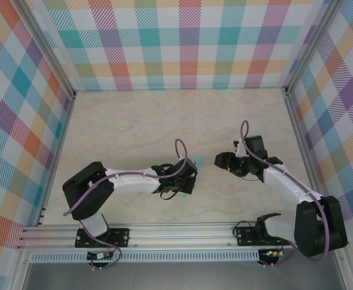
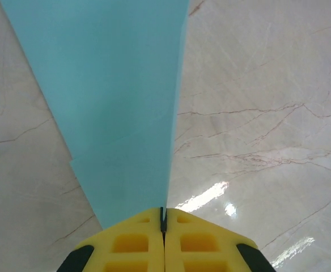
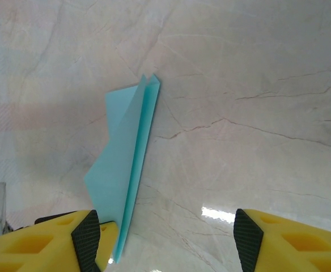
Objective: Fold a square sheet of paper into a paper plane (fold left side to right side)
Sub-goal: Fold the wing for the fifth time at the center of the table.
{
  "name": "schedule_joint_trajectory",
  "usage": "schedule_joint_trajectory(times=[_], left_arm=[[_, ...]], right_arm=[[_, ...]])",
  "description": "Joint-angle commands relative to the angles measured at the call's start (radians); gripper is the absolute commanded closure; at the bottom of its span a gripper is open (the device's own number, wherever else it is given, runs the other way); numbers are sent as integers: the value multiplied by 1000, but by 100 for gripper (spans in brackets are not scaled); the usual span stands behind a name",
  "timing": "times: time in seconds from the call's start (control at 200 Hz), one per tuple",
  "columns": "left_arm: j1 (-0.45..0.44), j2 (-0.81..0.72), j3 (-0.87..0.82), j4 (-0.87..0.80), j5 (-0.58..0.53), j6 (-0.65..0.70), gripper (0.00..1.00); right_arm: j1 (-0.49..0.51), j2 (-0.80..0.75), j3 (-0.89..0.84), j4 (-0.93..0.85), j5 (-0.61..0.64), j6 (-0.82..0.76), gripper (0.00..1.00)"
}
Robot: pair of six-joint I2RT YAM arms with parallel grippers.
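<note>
Turquoise plane (image 2: 120,102) was pinched edge-on by the left gripper (image 2: 163,221), while the right gripper (image 3: 165,232) stood spread wide close beside it.

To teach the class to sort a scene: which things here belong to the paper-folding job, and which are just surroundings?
Part of the job:
- paper plane, turquoise, folded to a dart
- left gripper, shut on its edge
- right gripper, open beside it

Just surroundings:
- marble table
- plaid walls
- metal frame rail
</note>
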Motion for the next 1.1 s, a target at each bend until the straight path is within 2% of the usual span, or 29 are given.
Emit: schedule_joint_trajectory(times=[0.0,0.23,0.47,0.81,1.095], left_arm=[[30,-60,-67,186,97,-81,95],[96,-77,-188,399,208,-187,95],[132,-62,-254,543,263,-280,96],[155,12,-321,726,312,-404,99],[164,37,-345,766,311,-437,100]], right_arm=[[38,33,-13,111,-59,31,35],[149,157,-16,265,-55,96,41],[237,252,33,321,-11,137,45],[283,359,83,353,35,182,50],[301,427,143,287,62,205,55]])
